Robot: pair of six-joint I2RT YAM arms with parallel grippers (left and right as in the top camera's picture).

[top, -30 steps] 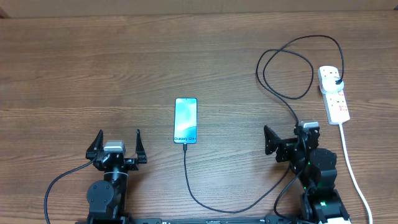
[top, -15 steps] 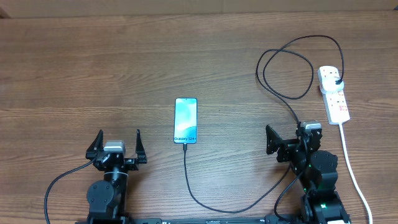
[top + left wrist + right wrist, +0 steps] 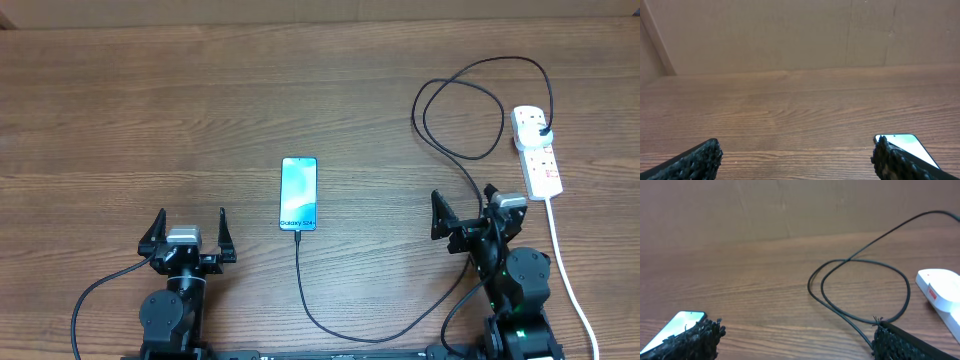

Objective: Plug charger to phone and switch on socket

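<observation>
The brown wooden table [image 3: 120, 100] holds everything. The two arms sit at its 6 o'clock edge. The left tool [image 3: 190, 228] is wide open and holds nothing. The right tool [image 3: 466, 212] is wide open too, and also empty.

The socket [image 3: 538, 155] is the long white strip on the right side of the table. Its long side runs nearly from 12 o'clock to 6 o'clock. From the right tool it lies at about 2 o'clock and near. From the left tool it is well apart, far off toward 3 o'clock. So the right arm is the one for the switch. Its white cord [image 3: 568, 280] runs down toward 6 o'clock, just beside the right arm.

The phone [image 3: 298, 193] lies flat in the middle of the table, between the two arms, with its screen lit. Its long side also runs from 12 to 6 o'clock.

The charger [image 3: 298, 260] meets the phone at its 6 o'clock end and looks plugged in, though the tip is too small to be sure. The thin black wire then runs past the right arm, makes a loop, and ends in the black plug [image 3: 541, 130] sitting in the socket.

The red switches [image 3: 545, 156] are tiny. It cannot be told if they are on or off. Pressing one looks like the step left to do.
</observation>
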